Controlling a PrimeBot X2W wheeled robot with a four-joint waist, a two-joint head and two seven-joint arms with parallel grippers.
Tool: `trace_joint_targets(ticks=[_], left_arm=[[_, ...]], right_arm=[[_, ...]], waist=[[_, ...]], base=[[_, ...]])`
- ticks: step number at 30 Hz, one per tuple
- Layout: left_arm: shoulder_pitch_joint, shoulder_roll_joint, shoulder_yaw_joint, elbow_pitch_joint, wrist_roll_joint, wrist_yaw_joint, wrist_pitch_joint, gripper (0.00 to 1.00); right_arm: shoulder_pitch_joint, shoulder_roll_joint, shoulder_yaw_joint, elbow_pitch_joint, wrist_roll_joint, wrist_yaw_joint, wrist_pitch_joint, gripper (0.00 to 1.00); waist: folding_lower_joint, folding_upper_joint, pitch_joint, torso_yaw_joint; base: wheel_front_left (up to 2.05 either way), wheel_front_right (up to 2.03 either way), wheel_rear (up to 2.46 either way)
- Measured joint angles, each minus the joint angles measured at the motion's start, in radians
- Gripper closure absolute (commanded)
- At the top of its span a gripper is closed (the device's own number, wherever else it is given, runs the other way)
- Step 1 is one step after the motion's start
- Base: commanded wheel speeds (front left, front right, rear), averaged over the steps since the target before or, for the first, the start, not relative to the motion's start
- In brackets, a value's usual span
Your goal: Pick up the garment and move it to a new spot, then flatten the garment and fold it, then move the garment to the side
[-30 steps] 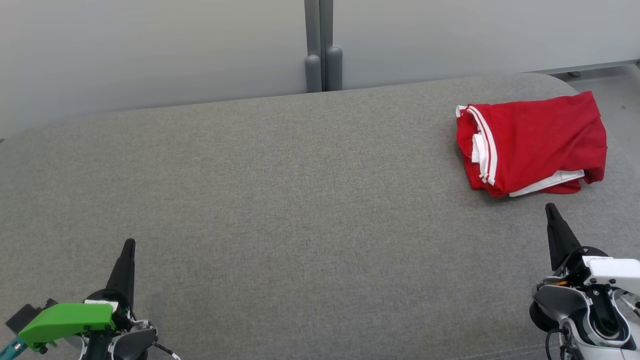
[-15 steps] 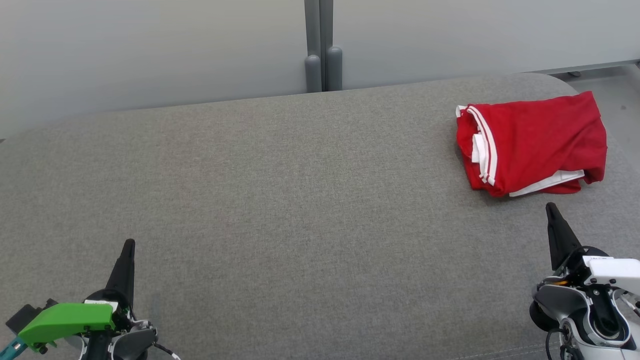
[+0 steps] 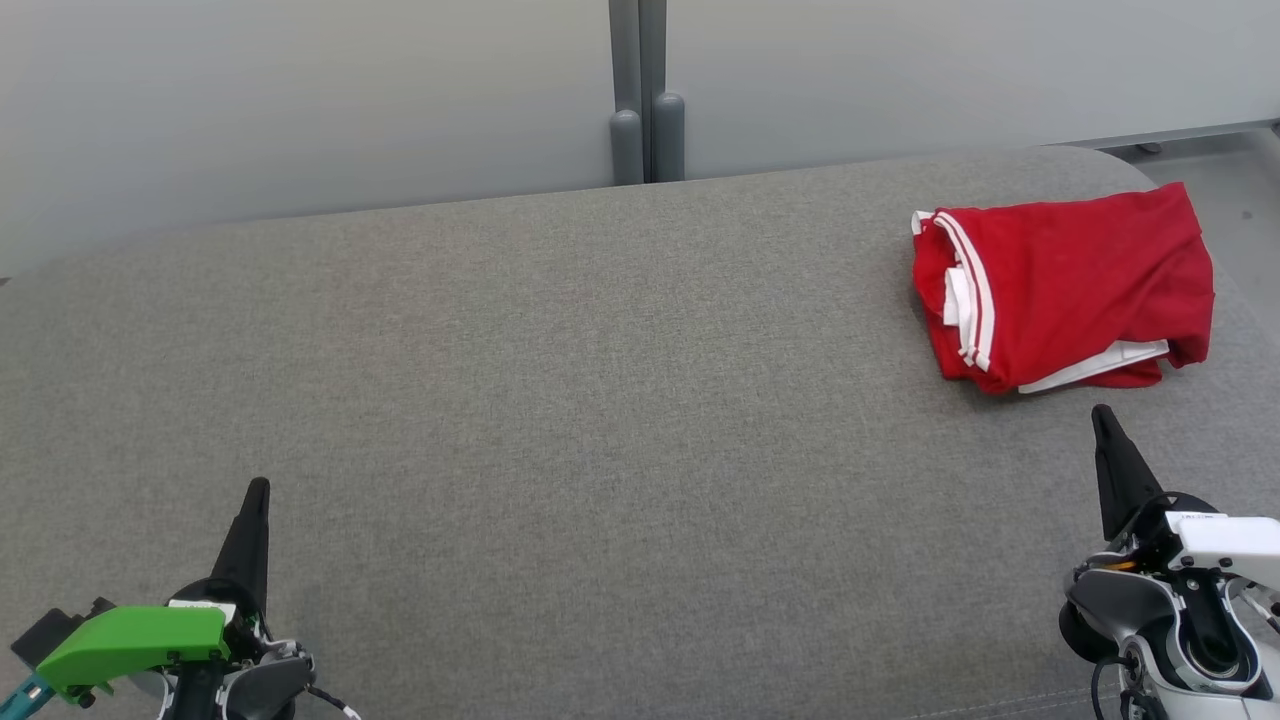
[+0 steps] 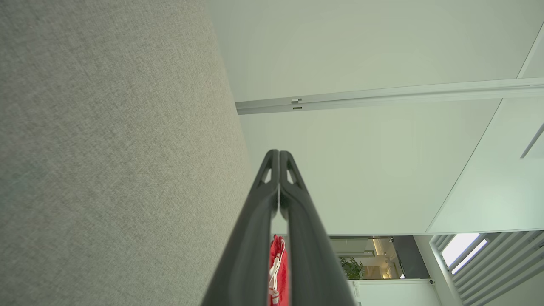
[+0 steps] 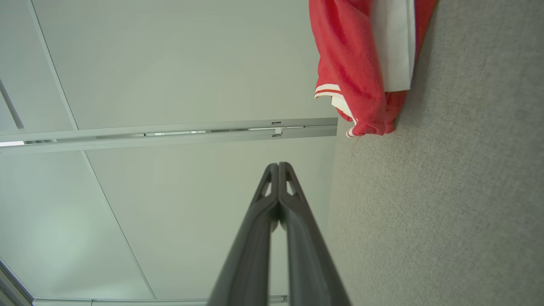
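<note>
Left gripper [image 3: 256,490] and right gripper [image 3: 1101,415]: fingers together, nothing held.
Each pair of dark fingers meets at the tips over the grey table [image 3: 600,400], left gripper at the near left, right gripper at the near right. The red garment [image 3: 1075,285] with white trim lies folded at the table's far right, just beyond the right gripper's tips and apart from them.

No visible change — none anywhere.

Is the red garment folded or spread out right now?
Folded: the red garment lies as a compact layered bundle on the grey cushion, with white-striped hems stacked at its left edge.
</note>
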Motion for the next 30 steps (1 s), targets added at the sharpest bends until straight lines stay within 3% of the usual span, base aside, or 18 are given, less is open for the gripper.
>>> trace_joint_targets(ticks=[30], left_arm=[[0.0, 0.0, 0.001, 0.002, 0.0, 0.0, 0.0, 1.0]], right_arm=[[0.0, 0.0, 0.0, -0.001, 0.0, 0.0, 0.0, 1.0]], waist=[[0.0, 0.0, 0.0, 0.0]], base=[[0.0, 0.0, 0.0]])
